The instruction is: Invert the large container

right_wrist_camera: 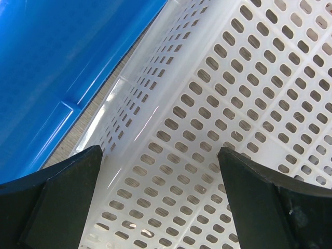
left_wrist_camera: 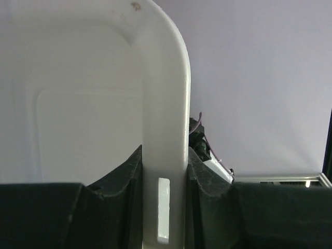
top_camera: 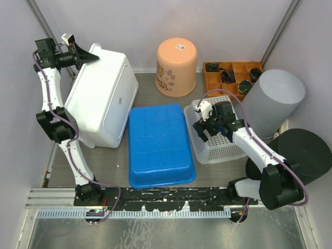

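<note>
The large container (top_camera: 104, 98) is a white plastic tub at the left of the table. It stands tilted, with its base facing up and to the right and its near edge on the table. My left gripper (top_camera: 91, 56) is at the tub's far upper corner, shut on its rim. In the left wrist view that rim (left_wrist_camera: 165, 104) runs straight up between my two black fingers (left_wrist_camera: 122, 181), which press on both sides of it, and the left gripper (left_wrist_camera: 165, 174) holds it there. My right gripper (top_camera: 207, 122) hovers open over a white perforated basket (top_camera: 215, 142), apart from the tub.
An upturned blue bin (top_camera: 160, 145) lies just right of the tub. Behind are an upturned orange bucket (top_camera: 176, 66) and an orange compartment tray (top_camera: 233, 75). A grey cylinder (top_camera: 272, 101) and a black one (top_camera: 303, 155) stand at the right. The basket fills most of the right wrist view.
</note>
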